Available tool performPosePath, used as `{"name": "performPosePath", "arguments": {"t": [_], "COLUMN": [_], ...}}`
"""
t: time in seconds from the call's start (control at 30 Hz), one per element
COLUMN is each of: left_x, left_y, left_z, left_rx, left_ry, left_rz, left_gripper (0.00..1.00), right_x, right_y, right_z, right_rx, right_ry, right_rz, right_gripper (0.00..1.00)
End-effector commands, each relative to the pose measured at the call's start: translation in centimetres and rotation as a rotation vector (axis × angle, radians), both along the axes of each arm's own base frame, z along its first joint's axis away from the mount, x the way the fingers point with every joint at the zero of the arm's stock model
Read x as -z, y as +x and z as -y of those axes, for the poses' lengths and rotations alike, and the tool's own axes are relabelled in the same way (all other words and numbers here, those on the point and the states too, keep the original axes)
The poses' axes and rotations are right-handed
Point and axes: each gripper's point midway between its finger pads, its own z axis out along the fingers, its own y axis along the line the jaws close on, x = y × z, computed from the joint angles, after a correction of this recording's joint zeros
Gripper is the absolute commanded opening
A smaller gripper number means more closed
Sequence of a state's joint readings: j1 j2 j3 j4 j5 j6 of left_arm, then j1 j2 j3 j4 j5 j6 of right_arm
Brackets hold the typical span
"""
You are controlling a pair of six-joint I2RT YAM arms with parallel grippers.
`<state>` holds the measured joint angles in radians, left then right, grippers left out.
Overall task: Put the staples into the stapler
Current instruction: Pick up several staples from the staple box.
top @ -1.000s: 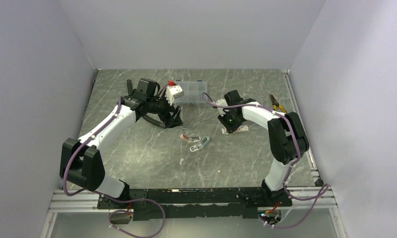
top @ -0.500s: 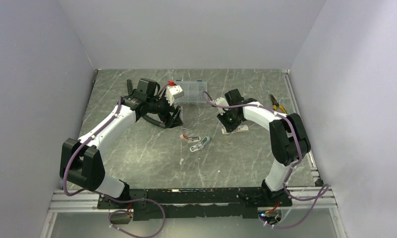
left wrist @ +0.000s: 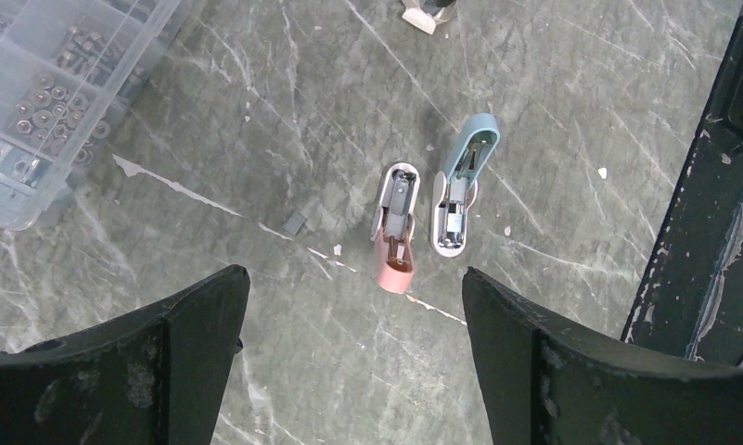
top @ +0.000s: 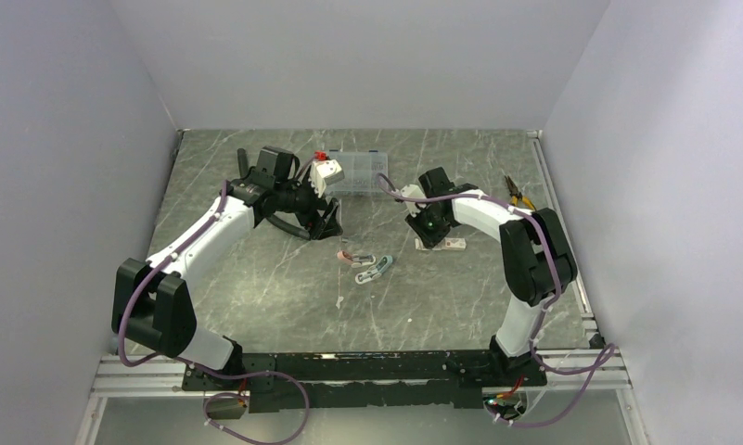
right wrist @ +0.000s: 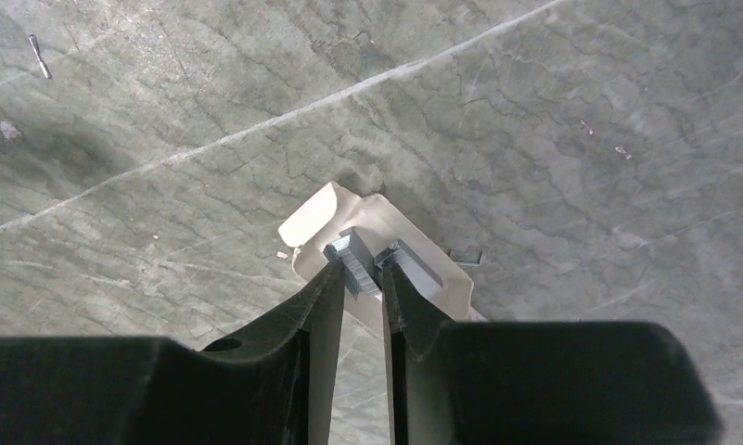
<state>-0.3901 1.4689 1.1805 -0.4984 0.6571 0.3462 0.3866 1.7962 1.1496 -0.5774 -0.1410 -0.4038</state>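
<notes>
1. Top external: shows the left gripper spread wide and holding nothing, near a clear parts box at the far side of the table. Shows the right gripper low on a small white carton, well to the right of a pink stapler and a teal stapler lying side by side between the arms. Catches pliers near the right edge.
2. Left wrist: looks down between fingers standing far apart onto both staplers, opened up, just beside each other and clear of the fingers. Takes in the parts box at upper left and a small grey scrap left of the pink stapler.
3. Right wrist: finds the fingers set close with only a narrow slot between them, tips inside the opened carton. Places the staples there, with one grey strip in the slot at the tips and a second strip just outside the right finger. Cannot tell whether the strip is pinched or merely touched.
</notes>
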Motion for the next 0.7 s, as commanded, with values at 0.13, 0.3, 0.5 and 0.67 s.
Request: {"name": "performPosePath", "arguments": {"t": [0.13, 0.3, 0.5, 0.67], "left_x": [-2.0, -2.0, -1.8, -1.9], "left_y": [0.3, 0.4, 0.5, 0.5], "left_z": [0.4, 0.4, 0.3, 0.4], "left_rx": [0.020, 0.019, 0.019, 0.021], "left_ry": [-0.026, -0.025, -0.020, -0.025], "left_rz": [0.051, 0.053, 0.049, 0.051], "left_gripper": [0.90, 0.90, 0.91, 0.91], "right_x": [-0.6, -1.1, -2.9, -4.5], "right_y": [1.4, 1.5, 1.8, 1.9], "right_z": [-0.6, -0.6, -0.8, -0.7], "right_rx": [-0.022, -0.019, -0.012, -0.004], "right_ry": [0.021, 0.026, 0.041, 0.053], "right_rz": [0.037, 0.050, 0.082, 0.111], "right_gripper": [0.23, 0.18, 0.15, 0.15]}}
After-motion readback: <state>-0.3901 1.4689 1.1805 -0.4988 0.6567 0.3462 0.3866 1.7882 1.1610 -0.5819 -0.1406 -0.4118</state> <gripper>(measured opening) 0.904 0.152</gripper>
